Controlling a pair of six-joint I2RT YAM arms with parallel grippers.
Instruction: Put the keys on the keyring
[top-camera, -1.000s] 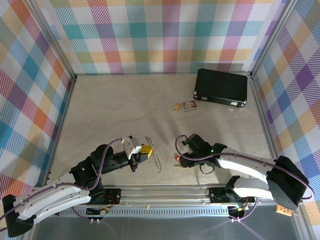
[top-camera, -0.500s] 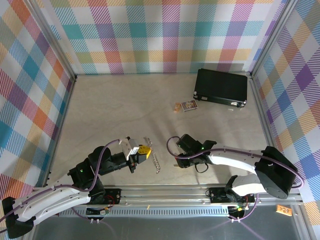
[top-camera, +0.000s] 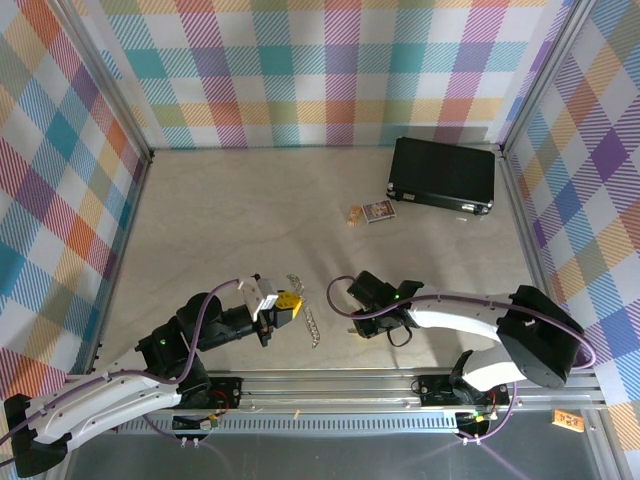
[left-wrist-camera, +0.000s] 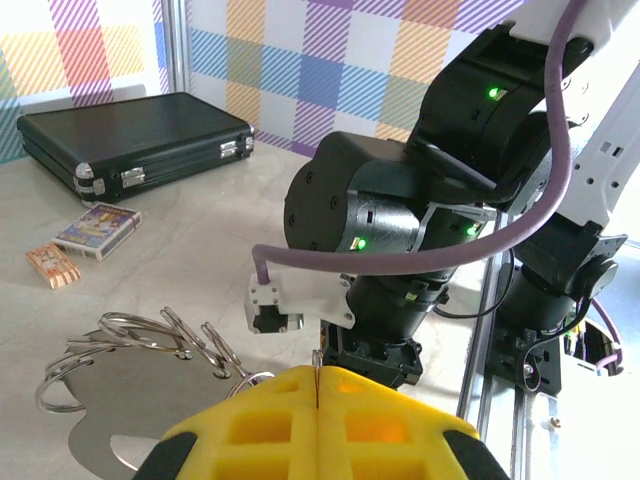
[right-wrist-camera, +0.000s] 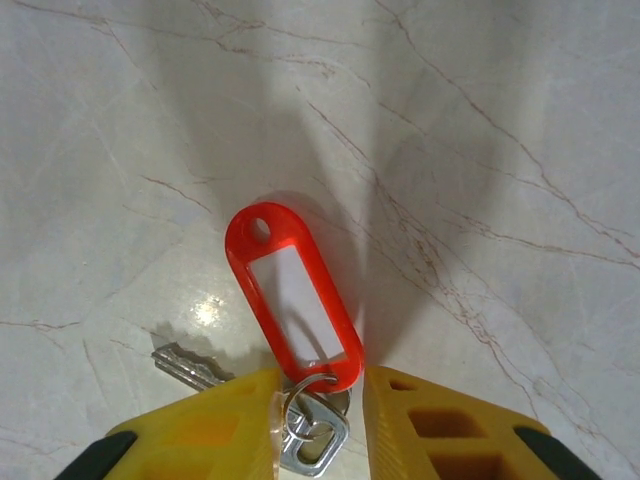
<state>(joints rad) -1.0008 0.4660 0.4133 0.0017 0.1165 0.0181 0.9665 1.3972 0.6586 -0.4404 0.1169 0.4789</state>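
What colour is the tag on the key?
Bright red with a white window. The key tag shows best in the right wrist view.

Bright, even overhead light fills the top view. The pale table (top-camera: 250, 210) shows only faint, soft shadows beneath the 2 arms.

In the left wrist view the left tool (left-wrist-camera: 316, 400) sits close to the lens and is blurred. The wire loops of the keyring (left-wrist-camera: 180, 340) catch bright glints, and the white arm shell at the upper right is nearly washed out.

In the right wrist view 2 broad soft shadows run up the table from the right tool (right-wrist-camera: 320, 405). 1 small glare spot sits beside the red key tag (right-wrist-camera: 300, 290).
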